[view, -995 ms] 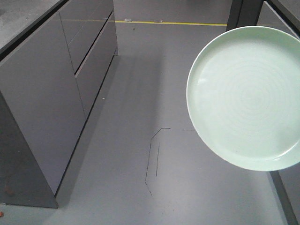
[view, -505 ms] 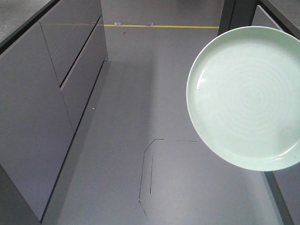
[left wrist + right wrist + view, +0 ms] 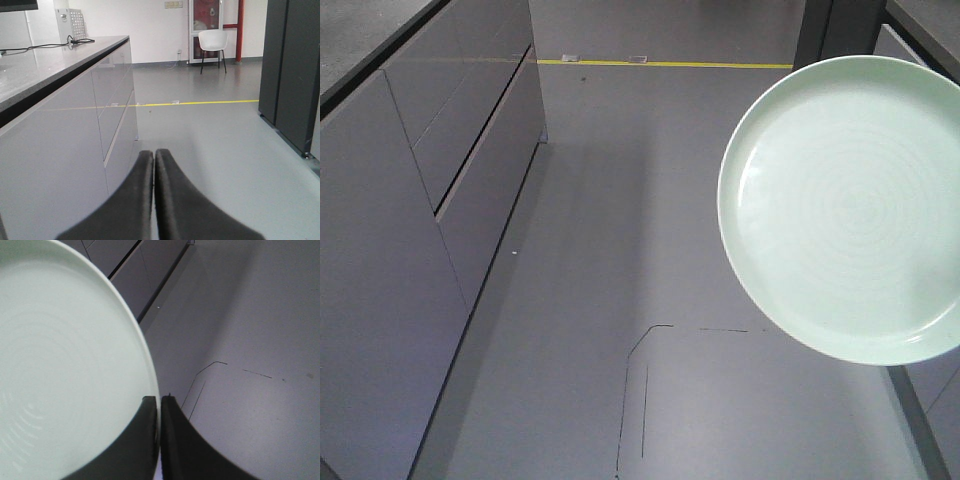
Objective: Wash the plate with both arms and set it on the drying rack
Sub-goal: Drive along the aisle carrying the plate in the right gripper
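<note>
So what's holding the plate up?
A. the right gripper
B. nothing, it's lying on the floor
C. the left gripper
A: in the right wrist view the right gripper is pinched on the edge of the plate, while the left gripper is shut on nothing.

Plate (image 3: 850,210): pale mint-green, glossy, faint concentric rings; held aloft, rim edge pinched by right hand (image 3: 160,400).
</note>
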